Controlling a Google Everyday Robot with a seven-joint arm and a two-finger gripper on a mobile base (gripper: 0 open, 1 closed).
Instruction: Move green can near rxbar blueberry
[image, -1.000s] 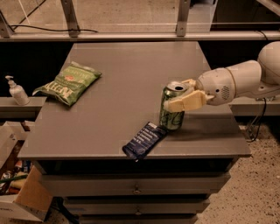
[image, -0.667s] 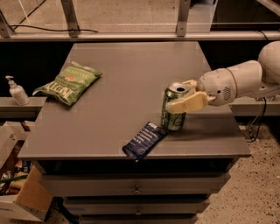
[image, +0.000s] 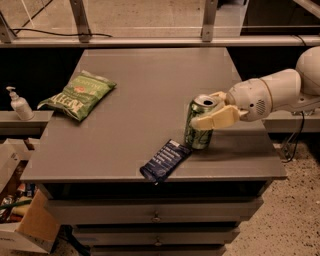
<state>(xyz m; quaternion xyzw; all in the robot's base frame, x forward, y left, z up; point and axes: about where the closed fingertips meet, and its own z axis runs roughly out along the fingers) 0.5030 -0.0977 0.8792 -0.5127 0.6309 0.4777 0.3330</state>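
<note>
— On the tabletop, what's biggest?
— The table (image: 150, 75) itself, flat and matte grey. Then the smooth white arm (image: 265, 95) coming in from the right, then a crinkly green chip bag (image: 78, 95) at the far left.
— And the gripper?
— The gripper (image: 204, 111) has its tan fingers opening on either side of the green can (image: 198, 139).
— How does the can look?
— It's an upright metal cylinder with pale swirls and a silver top. It stands near the front right edge, just beside the flat navy rxbar blueberry (image: 165, 160).

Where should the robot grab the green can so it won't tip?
Around its round sides, up near the top, coming from the picture's right. The can stands upright, and the snack bar lies by its base on the other side. The gripper is opening around it just there.
</note>
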